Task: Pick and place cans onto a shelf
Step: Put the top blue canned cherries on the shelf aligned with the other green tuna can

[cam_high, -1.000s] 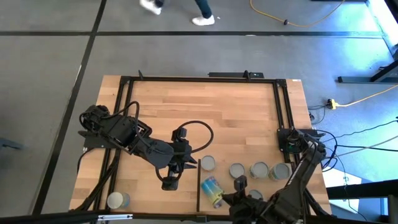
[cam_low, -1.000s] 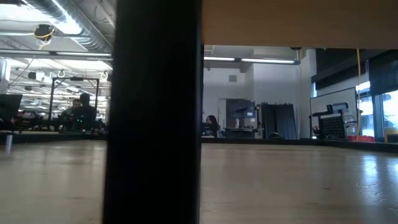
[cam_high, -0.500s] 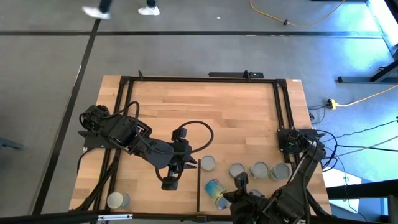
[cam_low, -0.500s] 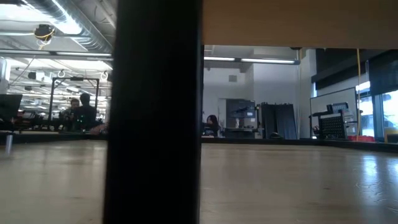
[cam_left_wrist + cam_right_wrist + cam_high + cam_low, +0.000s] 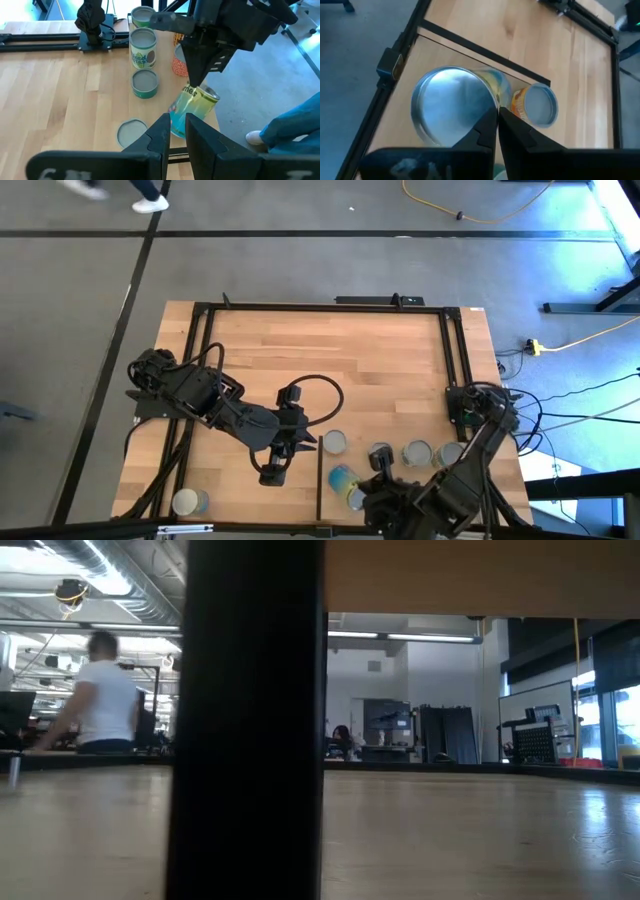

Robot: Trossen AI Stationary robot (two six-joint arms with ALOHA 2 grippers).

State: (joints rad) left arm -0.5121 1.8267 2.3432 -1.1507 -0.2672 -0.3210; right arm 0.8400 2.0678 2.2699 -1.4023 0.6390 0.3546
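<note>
Transport is the step in hand, by my reading: the right gripper (image 5: 362,488), low and just right of centre in the high view, is clamped on a tilted green-yellow labelled tin with a silver top (image 5: 192,107), seemingly clear of the wood. Three more silver-topped tins (image 5: 415,452) stand in a row to its upper right, another tin (image 5: 334,442) just upper left, a lone tin (image 5: 187,502) at lower left. The pale wooden shelf panel with its dark edge strip (image 5: 318,498) fills the table's lower right. The left gripper (image 5: 272,473) waits left of the strip, fingers slightly open, empty. Next: bring the tin upright, lower it onto bare panel, release.
</note>
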